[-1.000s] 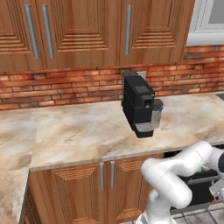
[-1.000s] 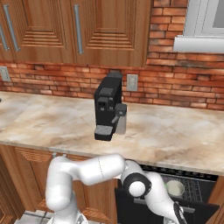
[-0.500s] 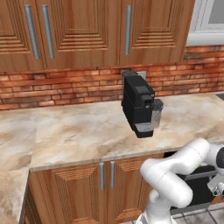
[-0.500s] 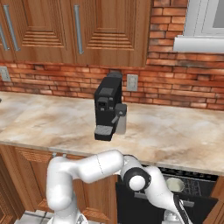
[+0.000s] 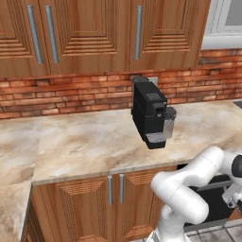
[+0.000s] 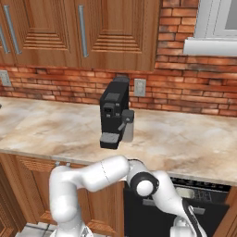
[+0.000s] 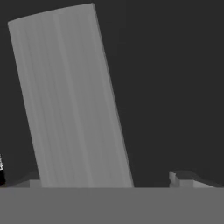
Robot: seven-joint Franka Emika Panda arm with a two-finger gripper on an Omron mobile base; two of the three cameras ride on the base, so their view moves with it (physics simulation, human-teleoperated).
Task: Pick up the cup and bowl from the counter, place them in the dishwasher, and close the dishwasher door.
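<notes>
Wide apart is how I read the jaws of the gripper (image 7: 109, 179): in the hand view one fingertip (image 7: 28, 180) sits far out at the lower left and the other at the lower right, with nothing between them. Close ahead of them I see a dark surface crossed by a pale grey strip (image 7: 72, 100) that runs tilted up the view; I cannot tell for certain what it belongs to.

From the right base view, the arm (image 6: 92, 176) bends down and to the right, below the edge of the counter (image 6: 185, 139), its forearm reaching down in front of the dishwasher (image 6: 203, 203). The dishwasher stands open at the top, its dark front panel below, and I can make out a pale round shape in the gap that may be the bowl (image 6: 185, 192); it is too small for me to be sure. The cup I cannot pick out.

On the counter I see a black coffee machine (image 5: 150, 113) with its grey carafe (image 5: 169, 124), in front of the brick wall (image 5: 71, 94). Wooden cabinets (image 5: 94, 33) hang above.
</notes>
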